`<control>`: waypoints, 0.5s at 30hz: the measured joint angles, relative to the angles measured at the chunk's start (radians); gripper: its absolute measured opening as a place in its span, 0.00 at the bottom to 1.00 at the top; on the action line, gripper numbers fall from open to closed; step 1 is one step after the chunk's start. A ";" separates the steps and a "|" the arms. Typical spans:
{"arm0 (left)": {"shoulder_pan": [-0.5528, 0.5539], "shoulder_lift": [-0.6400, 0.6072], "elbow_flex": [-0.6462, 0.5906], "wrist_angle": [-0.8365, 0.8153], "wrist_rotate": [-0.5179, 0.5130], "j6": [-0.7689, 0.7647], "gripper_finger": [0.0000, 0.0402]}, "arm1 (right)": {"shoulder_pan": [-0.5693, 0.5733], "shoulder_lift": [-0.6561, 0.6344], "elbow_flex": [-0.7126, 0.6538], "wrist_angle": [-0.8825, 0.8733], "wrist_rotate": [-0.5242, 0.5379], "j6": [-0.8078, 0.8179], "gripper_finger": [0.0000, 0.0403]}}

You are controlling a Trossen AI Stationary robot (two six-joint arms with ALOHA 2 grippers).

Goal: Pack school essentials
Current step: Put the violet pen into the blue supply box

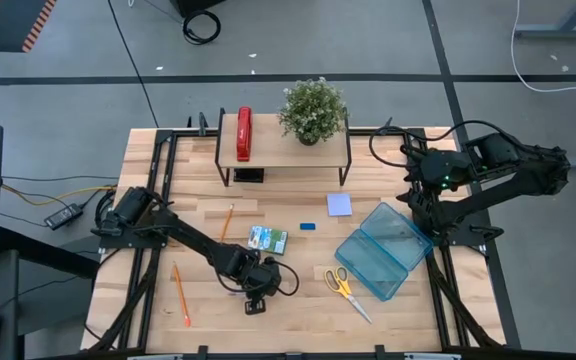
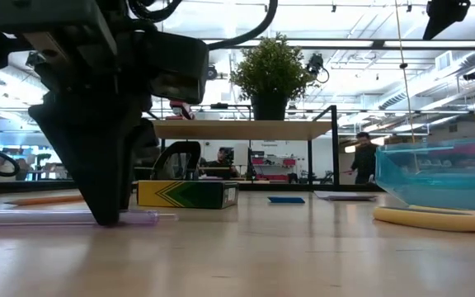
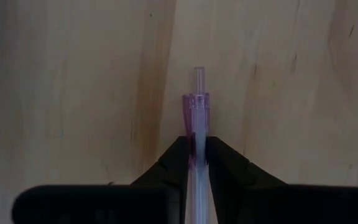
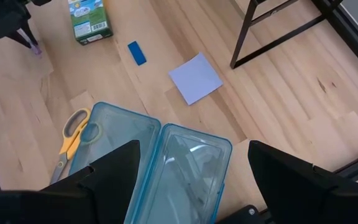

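Observation:
My left gripper (image 1: 256, 298) stands near the table's near edge, shut on the purple pen (image 3: 196, 109), which also shows as a clear-and-purple shaft (image 2: 143, 217) in the low view. The green-blue packet (image 1: 267, 239), blue eraser (image 1: 308, 226), lavender sticky-note pad (image 1: 339, 204), yellow-handled scissors (image 1: 346, 288) and two orange pencils (image 1: 227, 222) (image 1: 180, 293) lie flat on the table. My right gripper (image 4: 192, 149) hovers open above the open blue case (image 4: 166, 168), touching nothing. My left gripper pinches the purple pen's clear shaft (image 3: 197, 146) just behind its purple end, between the two fingers (image 3: 178, 163). The fingers come from above, pointing down, and close across the shaft. The pen lies level on the table top (image 2: 151, 217).
A wooden shelf (image 1: 286, 150) at the far edge carries the red stapler (image 1: 244, 133) and a potted plant (image 1: 313, 108). The translucent blue case (image 1: 383, 250) lies open on the right. Bare wood lies around the left gripper. People show in the room beyond.

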 joint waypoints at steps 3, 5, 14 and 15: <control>0.000 0.000 -0.001 0.001 -0.005 0.000 0.12 | 0.000 0.000 0.000 0.000 0.002 0.000 0.76; 0.000 0.000 0.000 -0.002 -0.006 0.000 0.14 | 0.000 0.000 0.000 0.000 0.002 0.000 0.76; 0.018 0.017 0.106 -0.089 -0.019 0.057 0.13 | 0.000 0.000 0.000 0.000 0.002 0.000 0.76; 0.025 0.019 0.121 -0.097 -0.024 0.065 0.13 | 0.000 0.000 0.000 0.000 0.002 0.000 0.76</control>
